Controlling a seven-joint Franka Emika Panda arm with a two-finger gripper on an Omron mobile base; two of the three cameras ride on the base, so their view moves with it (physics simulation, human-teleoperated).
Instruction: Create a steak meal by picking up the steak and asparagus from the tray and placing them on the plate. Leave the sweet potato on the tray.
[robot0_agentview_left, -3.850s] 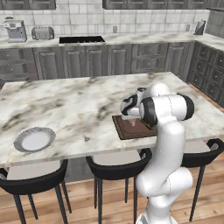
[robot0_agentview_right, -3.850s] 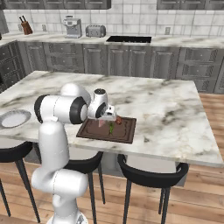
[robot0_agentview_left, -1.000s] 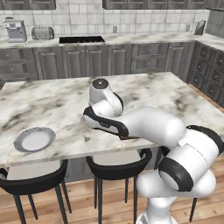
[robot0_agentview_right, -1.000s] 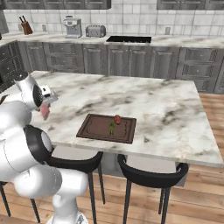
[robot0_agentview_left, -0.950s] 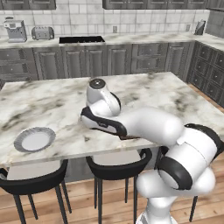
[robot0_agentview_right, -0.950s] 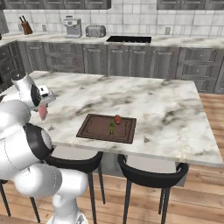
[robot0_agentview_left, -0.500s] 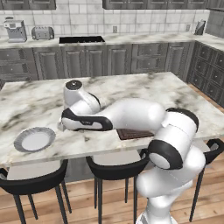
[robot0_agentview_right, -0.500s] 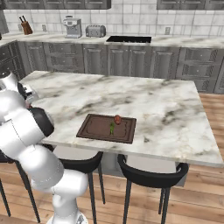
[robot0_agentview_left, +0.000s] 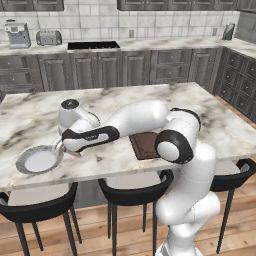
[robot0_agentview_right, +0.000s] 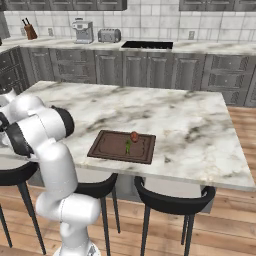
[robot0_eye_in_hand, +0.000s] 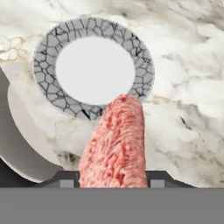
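Arm stretched far to its left across the marble table (robot0_agentview_left: 125, 107), hand low beside the plate (robot0_agentview_left: 39, 160). Gripper (robot0_agentview_left: 70, 151) sits just at the plate's right rim in the left base view, a small pink bit showing under it.

Hand view: steak (robot0_eye_in_hand: 114, 146) clamped between the jaws, pink-red and grainy, rising from the bottom of the view. Its far tip overlaps the near rim of the plate (robot0_eye_in_hand: 50, 39); the rest of it hangs over bare marble. Whether the steak touches the plate I cannot tell from this angle. The fingertips (robot0_eye_in_hand: 65, 178) are mostly hidden behind the meat; only dark corners show on either side.

Plate: round, white centre, cracked grey rim, nothing on it. It lies near the table's front edge at the far left end, above a black stool (robot0_agentview_left: 37, 205).

Tray (robot0_agentview_right: 121, 146): dark brown board, well apart from the plate, towards the middle of the table's front edge. In the left base view the arm covers part of the tray (robot0_agentview_left: 145, 145).

On the tray, right base view: sweet potato (robot0_agentview_right: 134, 136), a small red-brown lump near the back edge; asparagus (robot0_agentview_right: 128, 146), a short green stalk just in front of it, near the tray's middle. The two look close, possibly touching; too small to be sure.
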